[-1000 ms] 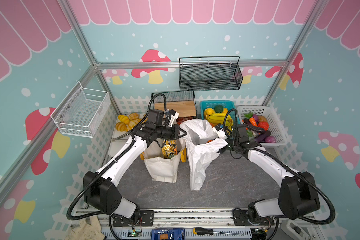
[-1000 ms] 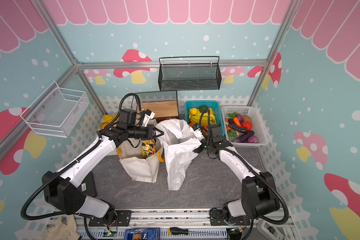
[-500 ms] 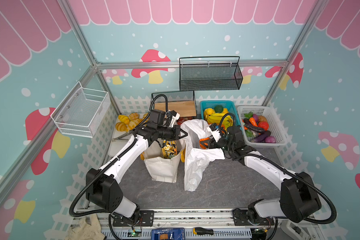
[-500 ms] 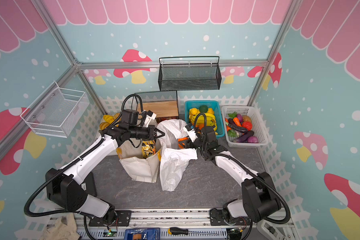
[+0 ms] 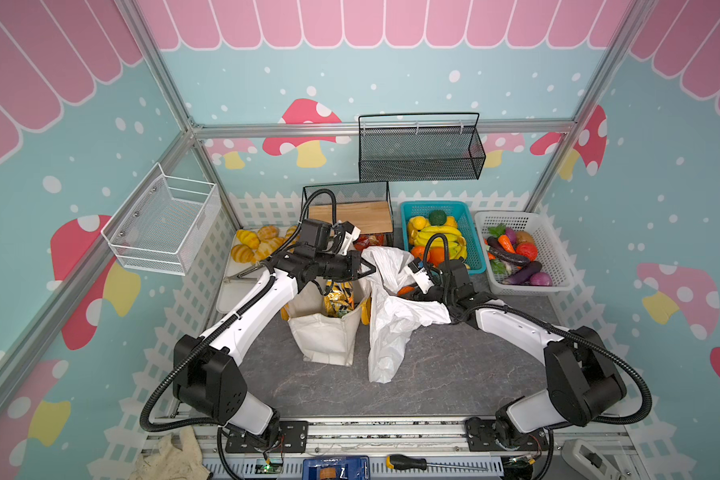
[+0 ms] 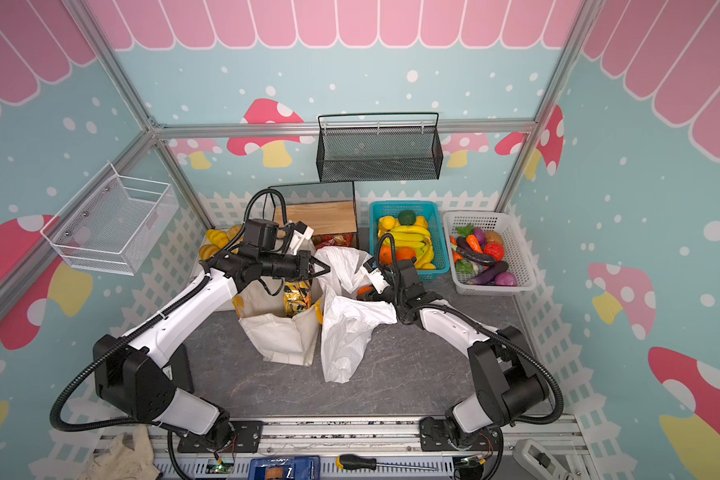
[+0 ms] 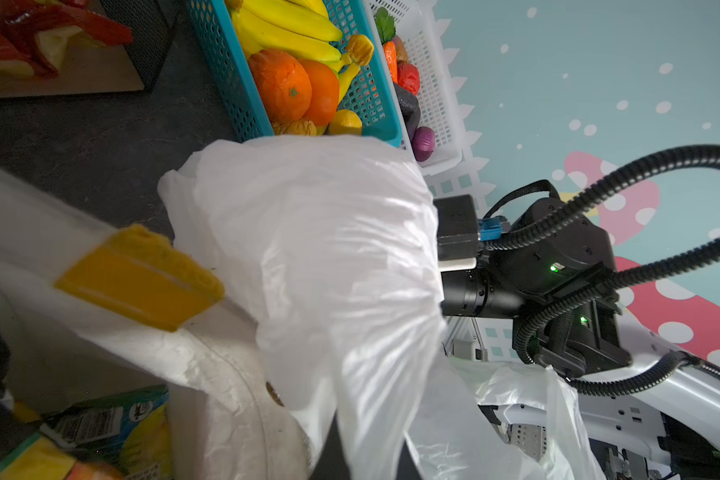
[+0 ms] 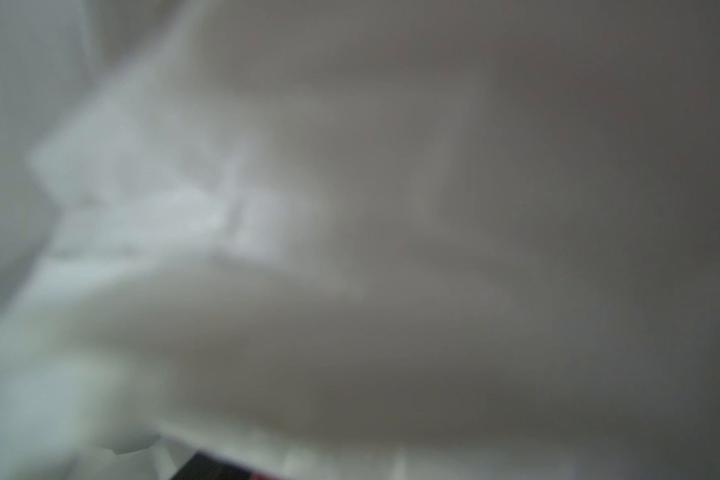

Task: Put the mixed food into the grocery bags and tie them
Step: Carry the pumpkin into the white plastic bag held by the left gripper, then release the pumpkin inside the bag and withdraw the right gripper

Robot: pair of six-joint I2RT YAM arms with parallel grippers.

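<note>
A white plastic grocery bag [image 5: 391,328] [image 6: 346,332] stands slumped at the table's middle. My left gripper [image 5: 368,268] [image 6: 327,270] is shut on its rim, and the thin film runs between the jaws in the left wrist view [image 7: 366,449]. My right gripper [image 5: 416,291] reaches into the bag's mouth from the right. An orange toy vegetable [image 5: 406,289] [image 6: 364,289] shows at its tip, and plastic hides the fingers. The right wrist view is only blurred white plastic bag [image 8: 142,208]. Left of it the cream canvas tote [image 5: 325,336] [image 7: 142,274] holds snack packets [image 5: 337,301] [image 7: 113,428].
At the back right stand a teal fruit basket [image 5: 433,204] and a white vegetable basket [image 5: 506,215]. A black mesh box with a wooden board [image 5: 350,212] is behind the bags. Bread rolls [image 5: 258,245] lie back left. Wire baskets hang on the walls.
My right gripper moved left from the bag's outer edge into its mouth, carrying the orange vegetable. The plastic bag shifted left and slumped. The left arm kept its hold.
</note>
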